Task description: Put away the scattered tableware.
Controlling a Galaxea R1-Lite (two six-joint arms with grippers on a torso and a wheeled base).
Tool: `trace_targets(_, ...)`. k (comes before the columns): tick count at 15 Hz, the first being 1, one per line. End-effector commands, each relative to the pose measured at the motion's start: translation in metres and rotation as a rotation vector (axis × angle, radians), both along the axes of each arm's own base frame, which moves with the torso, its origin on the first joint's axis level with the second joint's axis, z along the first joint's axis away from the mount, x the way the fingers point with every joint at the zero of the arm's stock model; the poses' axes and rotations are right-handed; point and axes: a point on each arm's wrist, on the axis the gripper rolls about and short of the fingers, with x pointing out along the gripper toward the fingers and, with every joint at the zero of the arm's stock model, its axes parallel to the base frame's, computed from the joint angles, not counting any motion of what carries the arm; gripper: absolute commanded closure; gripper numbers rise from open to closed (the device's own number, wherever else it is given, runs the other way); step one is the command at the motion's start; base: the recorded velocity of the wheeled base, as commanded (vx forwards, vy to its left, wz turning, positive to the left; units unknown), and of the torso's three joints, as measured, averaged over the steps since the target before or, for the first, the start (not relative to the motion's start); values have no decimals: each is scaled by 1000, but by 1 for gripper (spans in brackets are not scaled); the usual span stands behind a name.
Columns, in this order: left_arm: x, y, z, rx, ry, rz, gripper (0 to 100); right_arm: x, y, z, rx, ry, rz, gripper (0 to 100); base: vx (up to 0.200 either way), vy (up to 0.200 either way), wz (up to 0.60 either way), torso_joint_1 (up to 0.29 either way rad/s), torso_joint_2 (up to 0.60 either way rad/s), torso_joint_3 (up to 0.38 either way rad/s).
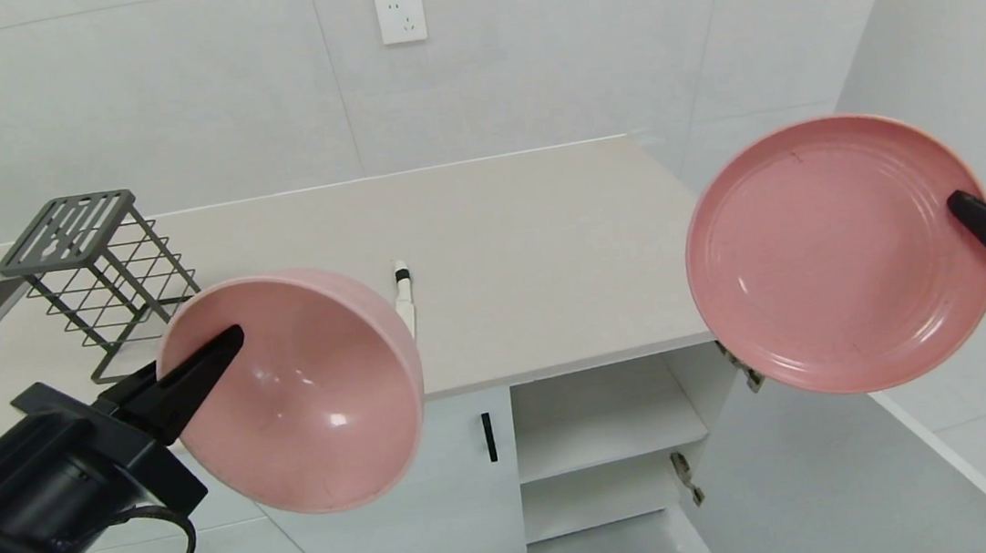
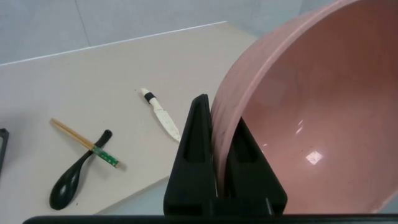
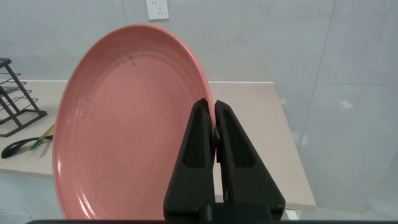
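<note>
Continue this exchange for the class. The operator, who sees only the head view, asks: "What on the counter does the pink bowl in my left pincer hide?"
Observer: A black long-handled spoon lies on the beige countertop, behind the round glossy pink bowl.
Operator: Anything with it?
Observer: A pair of wooden chopsticks crosses its handle.
Operator: How does the right pincer grip?
Observer: Its two fingers pinch the rim of the round pink plate, one on each face.
</note>
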Motion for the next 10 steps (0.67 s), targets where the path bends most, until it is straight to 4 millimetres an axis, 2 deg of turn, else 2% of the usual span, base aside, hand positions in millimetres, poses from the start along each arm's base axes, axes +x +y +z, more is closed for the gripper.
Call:
trace_targets(1, 0, 0, -2, 4, 4, 1, 100, 1, 0, -1, -1, 3, 0, 100, 0, 0, 0, -124, 251, 124)
trace_targets(4, -1, 0, -3, 6, 5, 1, 100, 2, 1, -2, -4, 12, 0, 100, 0, 0, 0, -180, 364, 185)
trace_targets(10, 0, 0, -5, 12, 11, 1, 100, 1, 1, -3, -8, 15, 2, 100, 0, 0, 0, -272, 533, 258)
